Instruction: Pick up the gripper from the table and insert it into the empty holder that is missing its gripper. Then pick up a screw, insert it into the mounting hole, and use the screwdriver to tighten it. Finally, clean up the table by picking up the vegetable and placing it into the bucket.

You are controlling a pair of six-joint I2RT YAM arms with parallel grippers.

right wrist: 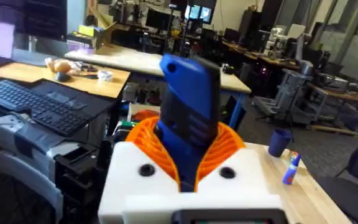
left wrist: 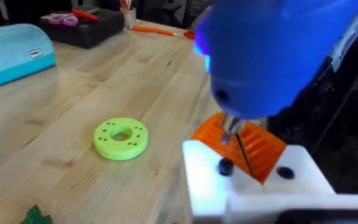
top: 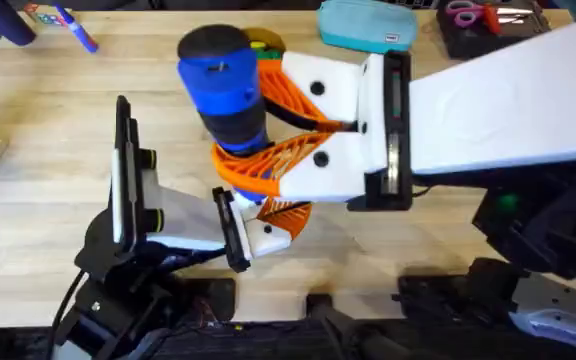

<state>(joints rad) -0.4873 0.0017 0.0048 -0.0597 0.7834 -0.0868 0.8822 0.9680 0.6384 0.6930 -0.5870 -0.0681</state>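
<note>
Overhead first: your right gripper (top: 268, 130) has its big orange ribbed fingers clamped around the screwdriver (top: 221, 85), holding it roughly upright with the tip pointing down. Right under the screwdriver sits the holder (top: 258, 232), which the left arm is presenting, with the small orange gripper (top: 290, 211) piece seated against it. The left gripper's own fingers are closed.

Looks to me like you're in the tightening step, so keep the screwdriver square over the mounting hole and let the left arm just brace the holder. If it tips, the bit will probably skate off the head.

Left wrist view: the metal bit (left wrist: 230, 126) comes out of the screwdriver's blue body and hangs just above the holder's white face, near a dark screw head (left wrist: 225, 166). I can't tell whether it's actually engaged. A second dark screw sits just beside it, so make sure you're on the right one. A green ring (left wrist: 121, 137) lies on the table well away from the holder, and a scrap of green at the edge might be the vegetable, can't say for sure.

Right wrist view: the orange fingers (right wrist: 148, 140) squeeze the screwdriver from both sides, the grip looks centered.

The table (top: 58, 150) is light wood. Past the screwdriver sits a teal case (top: 368, 25). The room behind is desks, a keyboard (right wrist: 36, 106) and monitors.
</note>
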